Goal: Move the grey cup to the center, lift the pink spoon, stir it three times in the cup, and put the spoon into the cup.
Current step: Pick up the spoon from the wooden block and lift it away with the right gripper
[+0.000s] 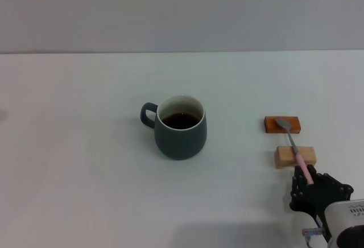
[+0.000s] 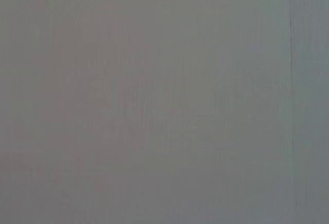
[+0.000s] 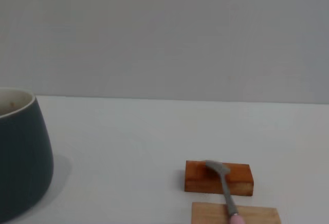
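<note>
My right gripper (image 1: 310,188) sits at the pink spoon's handle end; my left arm is out of sight.

From the head camera, nearest me, its black jaws flank the handle tip, though I cannot tell whether they grip it. The pink spoon (image 1: 294,147) runs away from me across the pale wooden block (image 1: 295,156), its bowl on the orange block (image 1: 281,124). The right wrist camera also shows the spoon's (image 3: 226,190) neck sloping up to that bowl. The grey cup (image 1: 180,127) stands mid-surface (image 1: 74,162), handle pointing left, coffee inside.
</note>
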`<action>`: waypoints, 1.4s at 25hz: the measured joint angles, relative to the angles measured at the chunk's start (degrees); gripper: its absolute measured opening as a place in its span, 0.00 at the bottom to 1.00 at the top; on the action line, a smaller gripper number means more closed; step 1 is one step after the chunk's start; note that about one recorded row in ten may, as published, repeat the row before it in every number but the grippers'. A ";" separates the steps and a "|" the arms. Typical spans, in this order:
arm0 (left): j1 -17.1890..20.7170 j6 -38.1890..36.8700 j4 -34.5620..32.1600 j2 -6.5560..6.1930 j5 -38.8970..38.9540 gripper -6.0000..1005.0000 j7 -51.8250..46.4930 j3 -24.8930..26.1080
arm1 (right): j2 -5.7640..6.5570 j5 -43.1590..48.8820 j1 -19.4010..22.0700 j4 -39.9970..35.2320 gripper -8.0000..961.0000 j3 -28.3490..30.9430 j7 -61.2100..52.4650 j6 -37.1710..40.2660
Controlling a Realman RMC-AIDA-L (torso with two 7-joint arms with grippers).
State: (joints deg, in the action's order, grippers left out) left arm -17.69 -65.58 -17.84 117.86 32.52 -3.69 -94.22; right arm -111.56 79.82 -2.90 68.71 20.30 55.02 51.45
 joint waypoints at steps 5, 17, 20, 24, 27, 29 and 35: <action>0.14 -0.32 0.00 0.00 0.00 0.01 -0.21 0.00 | 0.01 0.32 0.42 0.34 0.16 0.00 0.00 0.38; 0.21 -0.36 0.08 0.00 0.04 0.01 -0.62 0.00 | -0.05 0.15 -0.02 0.01 0.14 0.53 0.00 0.17; 0.10 -0.35 0.15 0.00 0.11 0.01 -0.62 0.00 | -0.06 0.15 -0.09 0.03 0.14 0.71 0.06 0.09; -0.08 -0.25 0.24 0.00 0.13 0.01 -0.62 0.00 | -0.23 0.25 -0.15 0.83 0.14 0.81 2.59 0.31; -0.44 -0.02 0.44 -0.01 0.09 0.01 -0.62 0.00 | -0.76 0.04 0.39 3.11 0.14 1.53 8.50 0.55; -0.48 0.01 0.44 -0.03 0.11 0.01 -0.62 0.00 | -0.77 0.02 1.01 5.56 0.14 2.10 12.38 0.60; -0.58 0.24 0.45 -0.19 0.38 0.01 -0.62 0.12 | 1.49 -1.61 4.03 17.25 0.14 4.92 24.91 0.22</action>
State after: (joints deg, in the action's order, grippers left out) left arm -18.27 -65.34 -17.40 117.68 32.91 -4.31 -94.10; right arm -110.07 78.21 1.12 85.96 25.22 79.93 51.67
